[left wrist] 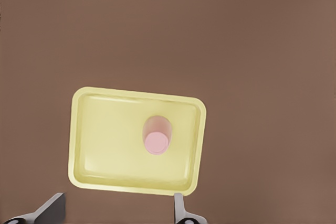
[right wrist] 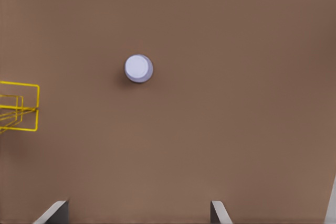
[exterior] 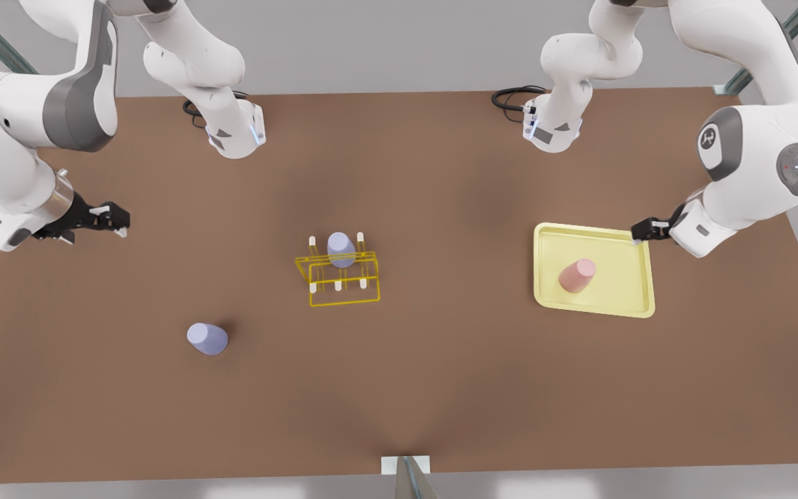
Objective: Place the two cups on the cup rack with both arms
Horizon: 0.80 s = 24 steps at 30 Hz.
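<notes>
A pale pink cup (exterior: 577, 275) (left wrist: 157, 135) stands on a pale-yellow tray (exterior: 607, 239) (left wrist: 94, 129) at the front view's right. My left gripper (exterior: 638, 234) (left wrist: 118, 203) hovers open over the tray's far corner, apart from the cup. A lavender cup (exterior: 207, 339) (right wrist: 138, 68) stands on the table toward the front view's left. My right gripper (exterior: 120, 223) (right wrist: 139, 205) is open, well off from it near the table's left edge. The yellow wire cup rack (exterior: 343, 291) (right wrist: 21, 111) sits mid-table with another lavender cup (exterior: 341, 249) on a back peg.
The brown table (exterior: 440, 388) has open room between the rack and each cup. Both arm bases with black cables (exterior: 513, 97) stand at the far edge. A small grey post (exterior: 409, 475) sits at the near edge.
</notes>
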Tool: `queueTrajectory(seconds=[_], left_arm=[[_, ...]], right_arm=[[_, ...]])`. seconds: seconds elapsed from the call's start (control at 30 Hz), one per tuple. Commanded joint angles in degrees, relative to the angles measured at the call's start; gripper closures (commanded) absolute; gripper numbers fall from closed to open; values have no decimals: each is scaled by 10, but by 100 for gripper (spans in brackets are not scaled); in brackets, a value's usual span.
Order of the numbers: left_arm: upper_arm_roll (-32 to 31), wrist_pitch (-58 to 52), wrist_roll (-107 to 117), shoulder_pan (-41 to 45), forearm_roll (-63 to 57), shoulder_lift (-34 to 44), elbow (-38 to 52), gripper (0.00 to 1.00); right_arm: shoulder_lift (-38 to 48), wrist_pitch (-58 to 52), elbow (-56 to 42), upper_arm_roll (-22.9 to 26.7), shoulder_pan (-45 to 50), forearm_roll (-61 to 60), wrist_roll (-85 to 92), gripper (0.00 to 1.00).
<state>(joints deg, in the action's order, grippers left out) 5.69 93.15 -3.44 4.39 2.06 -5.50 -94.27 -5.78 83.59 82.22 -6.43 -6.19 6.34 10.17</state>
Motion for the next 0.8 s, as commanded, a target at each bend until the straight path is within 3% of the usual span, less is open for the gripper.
queueTrajectory(seconds=[0.0, 0.17, 0.27, 0.37, 0.53, 0.77], left_arm=[[0, 5, -14, -3, 0, 1, 0, 0], [-4, 12, -10, 4, 1, -33, -7, 0], [-16, 120, -10, 11, -1, -65, -92, 0], [-13, 307, -15, 11, -5, -61, -200, 0], [-10, 358, -13, 11, -4, -67, -247, 0], [-10, 357, -14, 19, -4, -107, -260, 0]], right_arm=[[-1, -11, -3, 0, 0, -4, 23, 0], [-51, 35, -33, -7, 14, -10, 34, 0], [-144, 134, -53, -7, 101, 53, 28, 0], [-212, 212, -50, -6, 106, 39, -14, 0], [-253, 330, -10, -2, 63, -4, -53, 0], [-259, 378, 39, -2, 36, -26, -79, 0]])
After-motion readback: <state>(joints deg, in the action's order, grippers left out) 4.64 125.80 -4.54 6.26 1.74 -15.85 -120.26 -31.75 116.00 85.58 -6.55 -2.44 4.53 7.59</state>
